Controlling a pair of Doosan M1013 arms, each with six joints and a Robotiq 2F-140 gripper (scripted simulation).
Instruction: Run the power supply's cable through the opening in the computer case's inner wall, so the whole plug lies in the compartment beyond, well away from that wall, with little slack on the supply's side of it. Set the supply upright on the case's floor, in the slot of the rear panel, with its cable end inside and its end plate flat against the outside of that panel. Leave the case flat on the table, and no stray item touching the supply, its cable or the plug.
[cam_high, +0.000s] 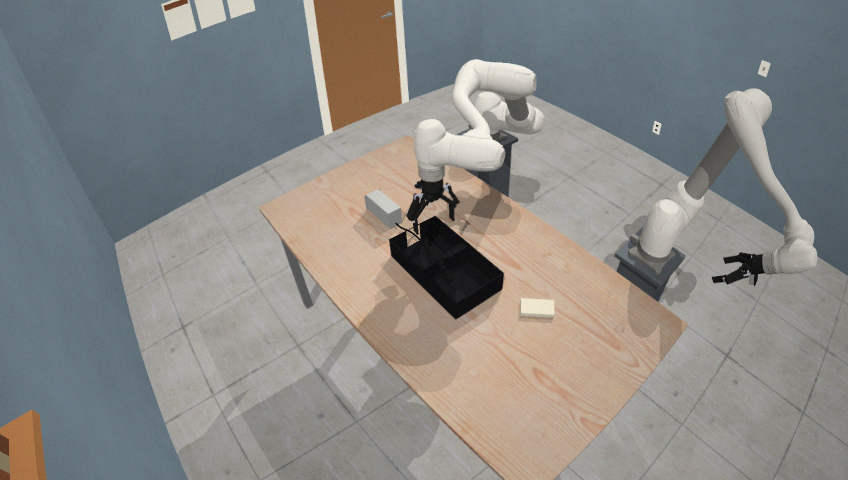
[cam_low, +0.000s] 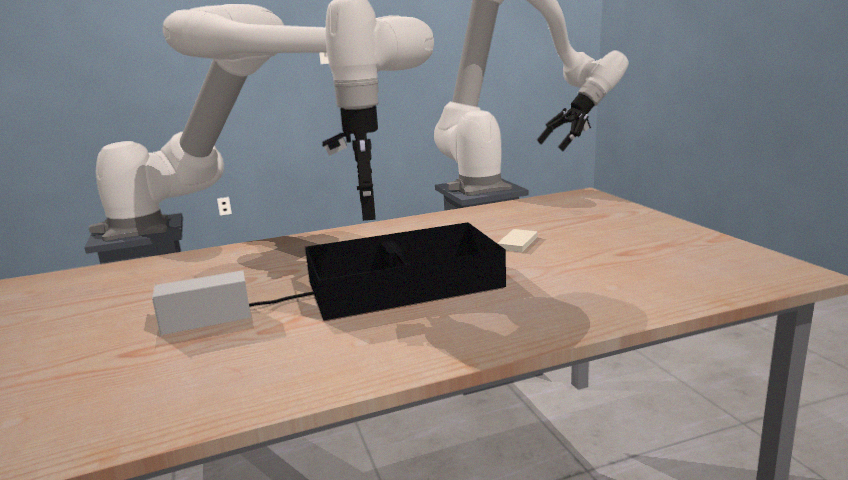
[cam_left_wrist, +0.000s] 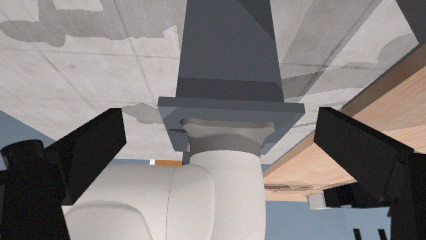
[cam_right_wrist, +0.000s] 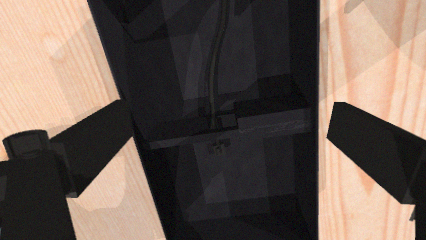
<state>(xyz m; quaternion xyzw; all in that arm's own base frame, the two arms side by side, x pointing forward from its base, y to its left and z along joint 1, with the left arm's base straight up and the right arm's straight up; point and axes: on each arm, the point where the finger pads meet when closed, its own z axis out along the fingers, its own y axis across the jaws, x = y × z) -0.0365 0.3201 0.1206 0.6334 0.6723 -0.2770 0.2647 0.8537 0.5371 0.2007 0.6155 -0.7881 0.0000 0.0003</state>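
Observation:
The grey power supply (cam_high: 382, 207) (cam_low: 202, 303) stands on the table outside the black case (cam_high: 422, 276) (cam_low: 410, 285), beyond its rear end. Its black cable (cam_low: 282, 298) (cam_right_wrist: 213, 75) enters the case over the floor of the rear compartment and reaches the inner wall (cam_right_wrist: 275, 124) at its opening. A small dark piece that looks like the plug (cam_right_wrist: 218, 146) shows just beyond that wall, close to it; its exact pose is too dark to tell. My right gripper (cam_high: 434, 223) (cam_low: 368, 217) (cam_right_wrist: 229, 119) is open and empty above the case. My left gripper (cam_high: 721, 269) (cam_low: 551, 144) (cam_left_wrist: 220, 125) is open and empty, far off the table.
A cream block (cam_high: 537, 307) (cam_low: 519, 239) lies on the table (cam_high: 571, 386) (cam_low: 684, 261) past the case's front end, apart from the supply and cable. The case's side walls stand on both sides below the right fingers. The left arm's pedestal (cam_high: 648, 267) stands beside the table.

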